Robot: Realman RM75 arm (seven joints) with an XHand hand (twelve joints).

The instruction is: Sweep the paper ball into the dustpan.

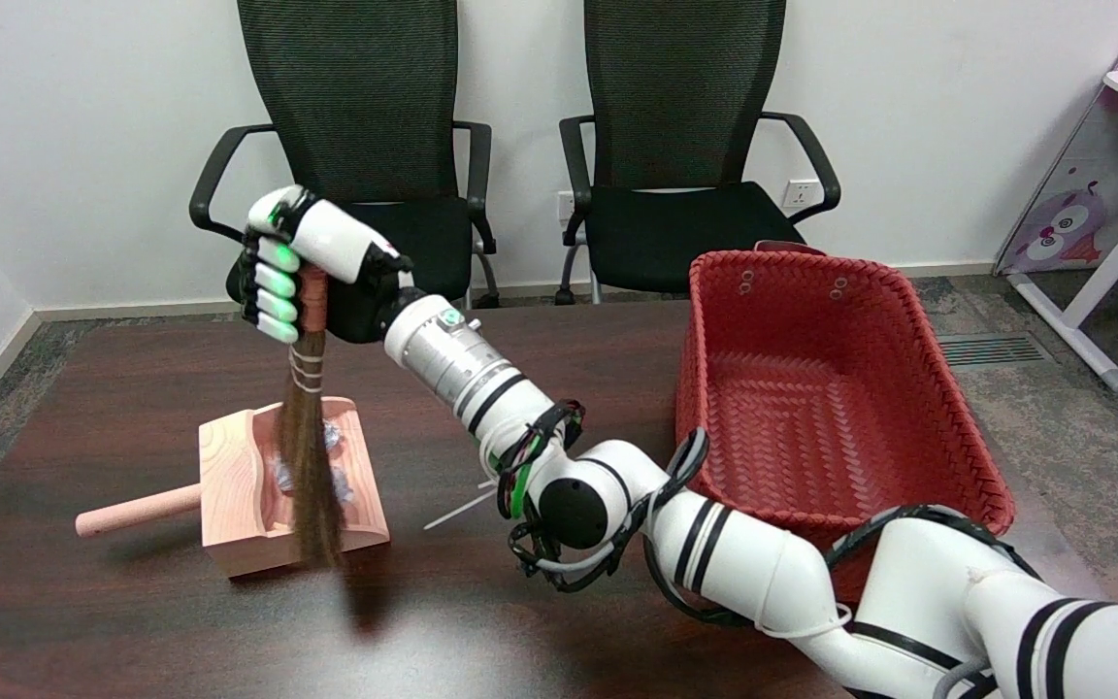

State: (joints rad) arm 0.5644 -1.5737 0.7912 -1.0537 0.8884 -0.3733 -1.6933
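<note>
My right hand (297, 262) grips the handle of a small brown broom (310, 456) and holds it upright above the table's left part. The bristles hang down in front of a pale wooden dustpan (229, 485), their tips near its front edge. Inside the dustpan lie crumpled paper balls (336, 439), whitish-grey and partly hidden behind the bristles. The dustpan's round handle (137, 512) points left.
A red woven basket (937, 388) stands on the right side of the dark wooden table (83, 621). Two black office chairs (365, 126) stand behind the table. My right arm crosses the table's middle from the lower right. A white cable tie (457, 508) sticks out from the arm.
</note>
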